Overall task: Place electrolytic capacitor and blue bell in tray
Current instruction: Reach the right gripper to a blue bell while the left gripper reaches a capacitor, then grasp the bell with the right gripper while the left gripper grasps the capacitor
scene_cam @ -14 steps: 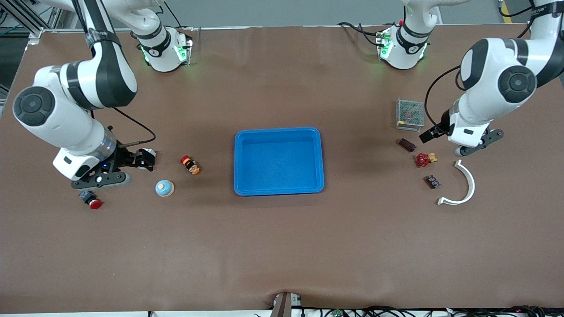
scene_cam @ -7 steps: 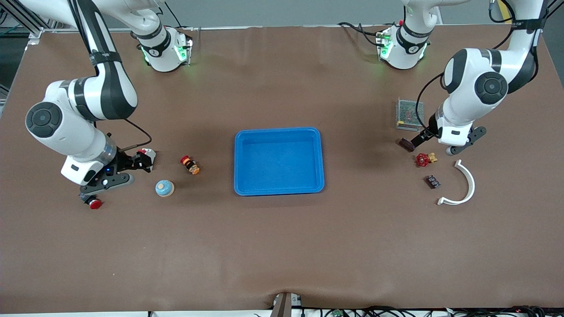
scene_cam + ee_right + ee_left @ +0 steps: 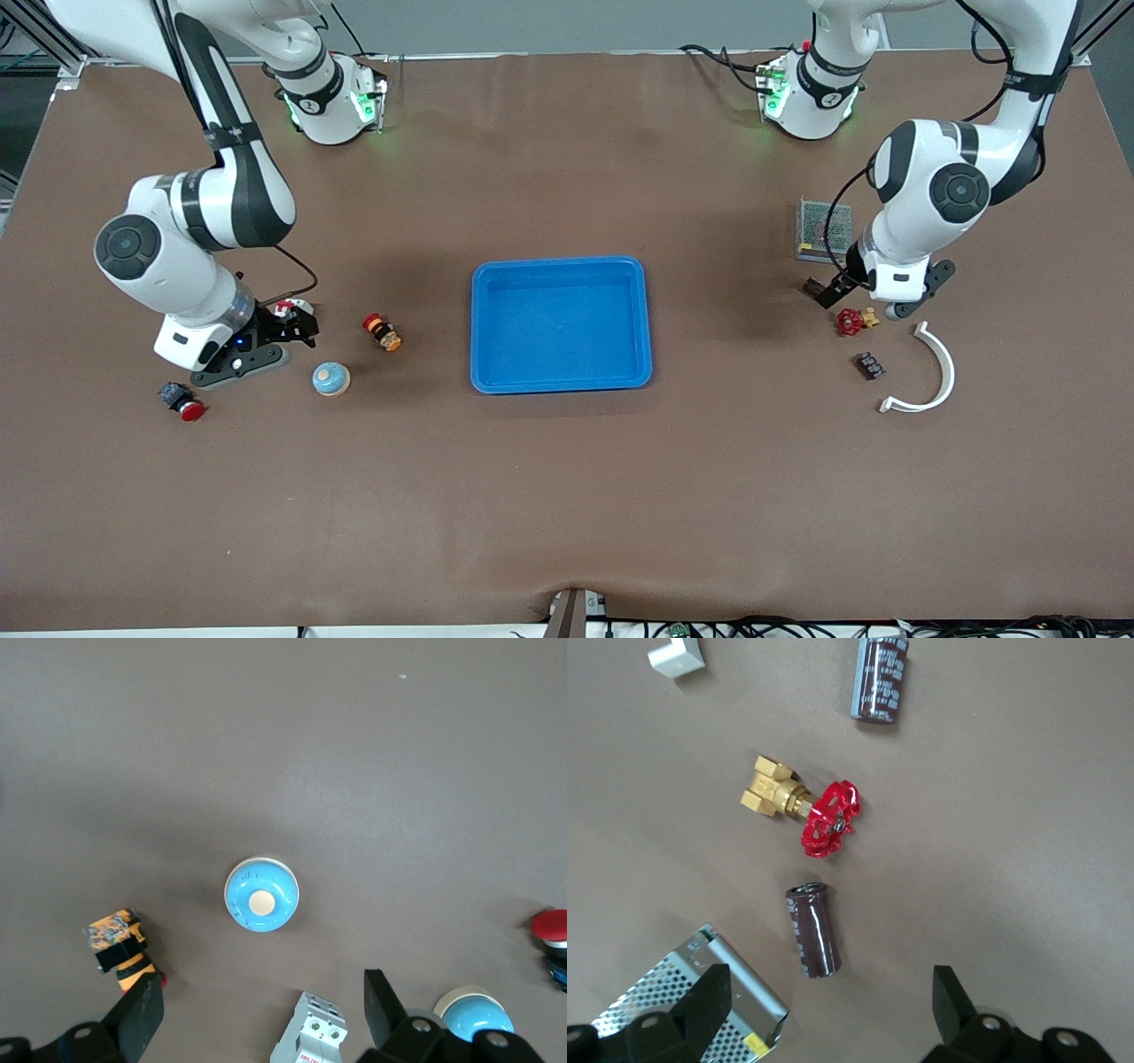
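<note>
Blue tray (image 3: 560,323) sits mid-table, nothing in it. Right gripper (image 3: 257,1014) spread wide and holding nothing, over a white breaker (image 3: 308,1040) near the blue bell (image 3: 330,378), which rests on the table toward the right arm's end. Left gripper (image 3: 833,1005) also wide, gripping nothing, above an electrolytic capacitor (image 3: 812,930) lying beside the red-handled valve (image 3: 806,806); second capacitor (image 3: 880,680) nearby.

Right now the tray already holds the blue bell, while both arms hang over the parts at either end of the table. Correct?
Not quite: the tray is empty. In the front view the blue bell sits on the table toward the right arm's end, beside the right gripper. Both arms do hang over the parts; the left gripper is over a capacitor.
</note>
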`<control>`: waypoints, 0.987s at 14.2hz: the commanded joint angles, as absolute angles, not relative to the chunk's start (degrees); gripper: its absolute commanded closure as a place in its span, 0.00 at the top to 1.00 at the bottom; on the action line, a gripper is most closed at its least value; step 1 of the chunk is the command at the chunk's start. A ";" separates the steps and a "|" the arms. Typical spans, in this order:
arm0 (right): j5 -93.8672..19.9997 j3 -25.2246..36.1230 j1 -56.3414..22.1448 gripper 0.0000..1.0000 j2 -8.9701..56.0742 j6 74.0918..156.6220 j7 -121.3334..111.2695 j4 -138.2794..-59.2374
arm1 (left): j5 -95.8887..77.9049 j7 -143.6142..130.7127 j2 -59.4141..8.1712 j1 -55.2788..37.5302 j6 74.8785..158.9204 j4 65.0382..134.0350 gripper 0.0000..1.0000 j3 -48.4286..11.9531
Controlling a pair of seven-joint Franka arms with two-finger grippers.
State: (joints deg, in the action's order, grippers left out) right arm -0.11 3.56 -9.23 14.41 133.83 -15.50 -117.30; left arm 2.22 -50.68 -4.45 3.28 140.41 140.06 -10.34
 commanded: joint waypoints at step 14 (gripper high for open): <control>-0.70 2.99 -10.02 1.00 23.37 148.08 -17.23 -120.32 | 2.11 -53.79 -14.67 4.57 148.36 141.24 0.67 -10.28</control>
